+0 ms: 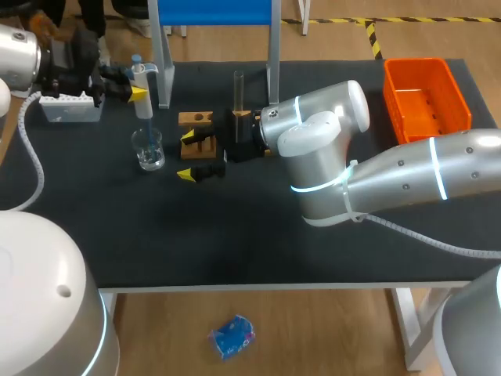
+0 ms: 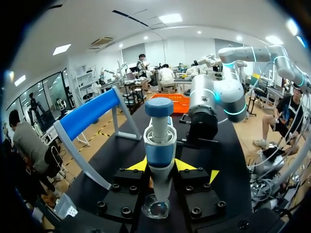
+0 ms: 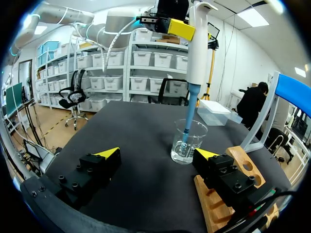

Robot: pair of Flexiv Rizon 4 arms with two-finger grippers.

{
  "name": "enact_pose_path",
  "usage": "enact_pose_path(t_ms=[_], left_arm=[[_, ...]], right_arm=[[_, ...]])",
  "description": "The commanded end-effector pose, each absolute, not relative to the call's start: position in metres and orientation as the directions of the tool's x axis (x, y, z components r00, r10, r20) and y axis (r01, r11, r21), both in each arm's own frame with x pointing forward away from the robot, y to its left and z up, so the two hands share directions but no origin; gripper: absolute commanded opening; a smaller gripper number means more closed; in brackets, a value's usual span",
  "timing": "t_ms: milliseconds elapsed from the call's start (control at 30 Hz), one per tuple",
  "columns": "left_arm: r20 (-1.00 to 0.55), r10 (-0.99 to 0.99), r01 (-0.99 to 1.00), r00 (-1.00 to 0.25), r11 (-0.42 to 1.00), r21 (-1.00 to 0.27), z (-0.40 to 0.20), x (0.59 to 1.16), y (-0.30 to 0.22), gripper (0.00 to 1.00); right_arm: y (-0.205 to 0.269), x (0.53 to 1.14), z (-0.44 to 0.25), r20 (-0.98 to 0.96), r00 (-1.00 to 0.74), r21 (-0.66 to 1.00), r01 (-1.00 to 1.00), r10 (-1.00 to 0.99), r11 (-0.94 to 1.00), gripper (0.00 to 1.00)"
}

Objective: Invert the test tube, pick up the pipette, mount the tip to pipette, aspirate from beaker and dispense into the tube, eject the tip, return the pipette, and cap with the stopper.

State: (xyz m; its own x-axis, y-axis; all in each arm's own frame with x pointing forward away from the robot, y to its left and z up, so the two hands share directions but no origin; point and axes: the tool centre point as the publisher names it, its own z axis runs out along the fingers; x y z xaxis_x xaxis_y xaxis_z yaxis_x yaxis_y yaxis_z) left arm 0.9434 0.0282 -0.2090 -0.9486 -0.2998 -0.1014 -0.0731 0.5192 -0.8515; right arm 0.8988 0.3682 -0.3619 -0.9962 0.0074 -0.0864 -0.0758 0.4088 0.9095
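Head view shows the left gripper (image 1: 138, 92) closed around the body of the pipette (image 1: 143, 108), and the left wrist view confirms that both yellow-tipped fingers press it from opposite sides. The pipette hangs upright with its long axis vertical. Its blue tip (image 3: 186, 127) reaches down into the glass beaker (image 1: 148, 149), which sits on the black table (image 1: 258, 251) directly under the left gripper. The step in hand looks like aspiration. The next carry turns on where the test tube (image 1: 239, 88) lies from that pipette. It stands upright by the wooden rack (image 1: 196, 120), near the beaker and to the robot's right of it, with its foot hidden behind the right arm. The pipette would probably have to rise straight out of the beaker, stay vertical and travel rightward over the rack to reach the tube's top. The right gripper (image 1: 187, 155) sits low over the table just right of the beaker, its fingers spread wide with nothing between them. In the right wrist view the beaker stands ahead of it and one finger lies just beside the rack. It is the arm nearer the tube, and it sits close under the likely path.
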Motion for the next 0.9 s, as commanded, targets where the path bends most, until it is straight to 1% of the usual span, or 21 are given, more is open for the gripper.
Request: enact_pose_path(t_ms=[33, 467, 733, 900], left_arm=[[-0.101, -0.299, -0.074, -0.949, 0.522, -0.850, -0.209, 0.944, 0.029, 0.00], [-0.101, -0.299, -0.074, -0.949, 0.522, -0.850, -0.209, 0.944, 0.029, 0.00], [-0.101, -0.299, -0.074, -0.949, 0.522, -0.850, -0.209, 0.944, 0.029, 0.00], [-0.101, -0.299, -0.074, -0.949, 0.522, -0.850, -0.209, 0.944, 0.029, 0.00]], right_arm=[[0.368, 0.898, -0.363, -0.088, -0.996, 0.911, -0.076, 0.009, 0.406, 1.00], [0.366, 0.899, -0.360, -0.088, -0.996, 0.911, -0.077, 0.010, 0.406, 1.00], [0.354, 0.901, -0.324, -0.116, -0.993, 0.906, -0.102, 0.009, 0.410, 1.00], [0.347, 0.905, -0.287, -0.148, -0.989, 0.889, -0.133, 0.001, 0.439, 1.00]])
